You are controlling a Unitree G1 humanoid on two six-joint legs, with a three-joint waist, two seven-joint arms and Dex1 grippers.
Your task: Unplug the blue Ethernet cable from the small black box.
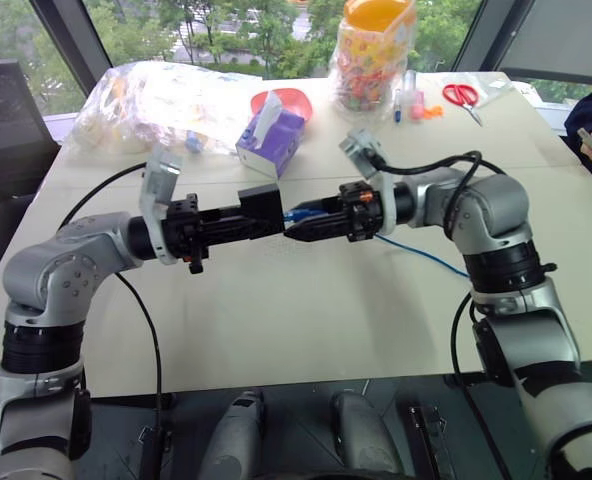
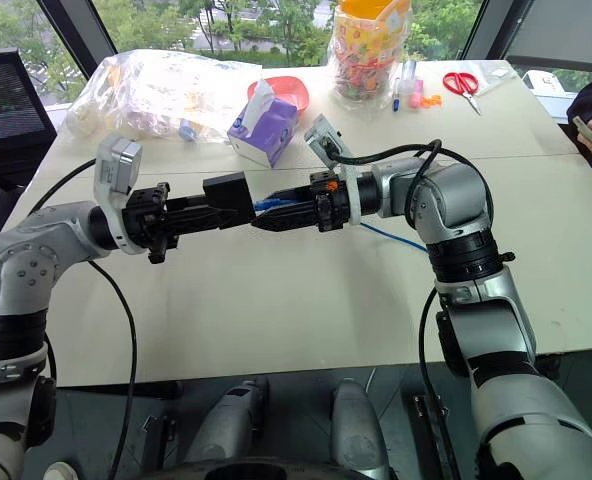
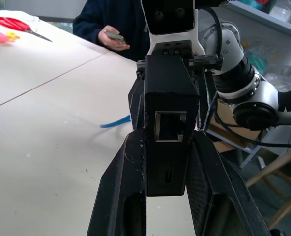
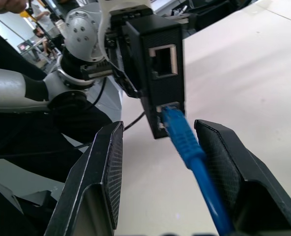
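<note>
Left of centre in the head view: left pincer point(image 1: 238, 219) clenched on the box point(image 1: 260, 208), held level above the surface point(image 1: 276, 320), ported face turned right. Small, flat, matte black; in the left wrist view one square socket point(image 3: 170, 126) empty and facing out.

At centre, just right of the box: cable point(image 4: 185, 142) plug seated in a lower socket, boot ribbed and bright blue, long axis running straight out from the box toward the right pincer point(image 1: 298, 228). Plug not yet out.

Right of centre: right pincer half spread, fingers point(image 4: 99, 167) flanking the boot on both sides with gaps showing, so apparently not yet gripping. Nearer arm for the plug: the right. Likely pull along the cable's own line, away from the box. Farther right, cable trailing down across the surface behind the right arm.
</note>
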